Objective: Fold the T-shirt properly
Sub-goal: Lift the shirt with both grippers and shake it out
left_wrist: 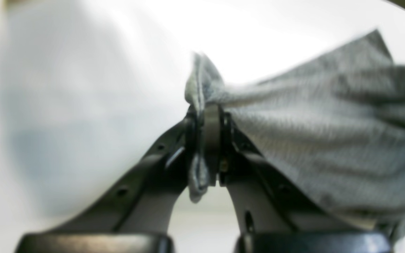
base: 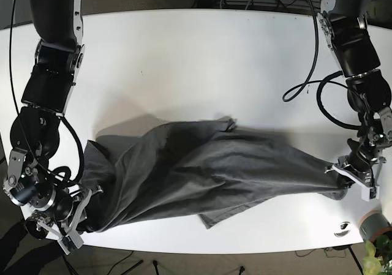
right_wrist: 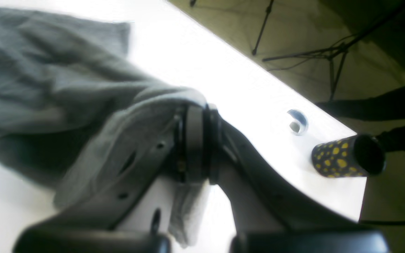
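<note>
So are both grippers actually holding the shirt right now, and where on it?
Yes. The left gripper is shut on a bunched edge of the T-shirt at one end; the right gripper is shut on a fold of its edge at the opposite end.

Grey T-shirt stretched across white bench, rumpled. Right tool and left tool each pinch an end.
</note>
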`<state>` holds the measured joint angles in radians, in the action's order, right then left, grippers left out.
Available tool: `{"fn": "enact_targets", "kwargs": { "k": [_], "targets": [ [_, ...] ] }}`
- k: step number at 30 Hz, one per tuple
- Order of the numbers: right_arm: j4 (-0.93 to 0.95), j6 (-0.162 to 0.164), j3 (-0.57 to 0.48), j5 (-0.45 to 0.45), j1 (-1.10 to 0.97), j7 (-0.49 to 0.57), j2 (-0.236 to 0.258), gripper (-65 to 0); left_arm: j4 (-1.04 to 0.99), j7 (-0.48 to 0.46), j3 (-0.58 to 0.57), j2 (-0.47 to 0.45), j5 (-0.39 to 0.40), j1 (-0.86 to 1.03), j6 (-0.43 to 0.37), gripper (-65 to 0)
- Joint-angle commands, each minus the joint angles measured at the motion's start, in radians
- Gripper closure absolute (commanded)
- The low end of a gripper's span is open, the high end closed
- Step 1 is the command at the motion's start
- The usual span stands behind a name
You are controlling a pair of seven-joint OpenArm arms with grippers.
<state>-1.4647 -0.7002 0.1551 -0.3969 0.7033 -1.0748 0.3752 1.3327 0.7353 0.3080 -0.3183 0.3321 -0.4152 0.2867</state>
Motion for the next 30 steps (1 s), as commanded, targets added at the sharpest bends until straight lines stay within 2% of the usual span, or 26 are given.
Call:
{"fn": "enact_targets", "kwargs": {
  "k": [1,10,17,21,26,30],
  "targets": [
    [0.040,0.002,0.001,-0.010,0.083,0.032,0.011,0.0,0.032,-0.027,0.003,-0.029,0.011,-0.066,-0.001,0.0],
    [0.218,0.002,0.001,-0.010,0.289,0.032,0.011,0.0,0.028,-0.027,0.003,-0.080,0.006,-0.245,-0.001,0.0],
    [0.233,0.002,0.001,-0.010,0.438,0.028,0.014,0.0,0.024,0.011,0.001,-0.117,0.005,-0.419,-0.001,0.0],
    [0.233,0.002,0.001,-0.010,0.496,0.005,0.015,0.0,-0.048,0.011,0.004,-0.143,0.005,-0.521,-0.001,0.0],
    [0.232,0.002,0.002,-0.012,0.502,-0.023,0.032,0.0,-0.086,0.011,0.004,-0.175,0.011,-0.535,-0.001,0.0],
    [0.212,0.002,0.008,-0.021,0.424,-0.023,0.046,0.0,-0.084,0.011,0.009,-0.180,0.012,-0.488,-0.001,0.0]
  ]
}}
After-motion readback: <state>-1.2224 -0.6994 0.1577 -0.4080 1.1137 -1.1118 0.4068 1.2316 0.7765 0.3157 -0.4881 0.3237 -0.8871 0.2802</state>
